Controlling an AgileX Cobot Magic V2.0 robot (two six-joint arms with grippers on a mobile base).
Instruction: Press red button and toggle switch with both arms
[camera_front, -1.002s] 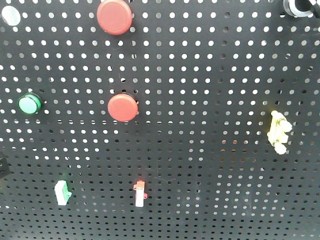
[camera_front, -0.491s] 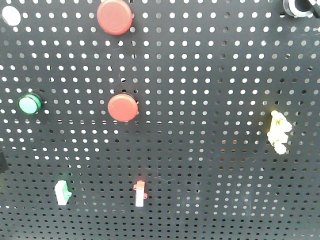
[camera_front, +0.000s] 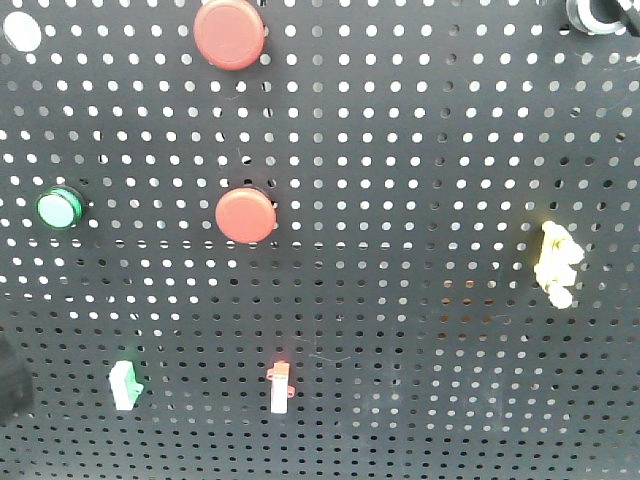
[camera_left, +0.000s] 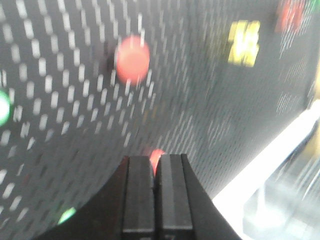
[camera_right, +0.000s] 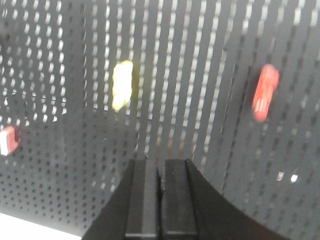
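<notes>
The red button (camera_front: 230, 33), wide and matte, sits at the top of the black pegboard (camera_front: 420, 150). The toggle switch (camera_front: 598, 12), a silver ring with a black knob, is cut off by the top right corner. A dark part of my left arm (camera_front: 12, 388) shows at the lower left edge, far from both. In the left wrist view my left gripper (camera_left: 156, 165) is shut and empty, its tips in front of a small red-tipped switch (camera_left: 156, 155). My right gripper (camera_right: 160, 164) is shut and empty, below the pale yellow toggle (camera_right: 122, 85). Both wrist views are blurred.
On the pegboard are a smaller red button with a black collar (camera_front: 245, 214), a green button (camera_front: 60, 208), a pale yellow toggle (camera_front: 556, 262), a white red-tipped switch (camera_front: 281, 386) and a green-white rocker (camera_front: 124, 385). A blurred red part (camera_right: 265, 92) lies right of the yellow toggle.
The dark shape of my left arm at the front view's left edge has grown and shifted lower. Nothing on the board has changed.
</notes>
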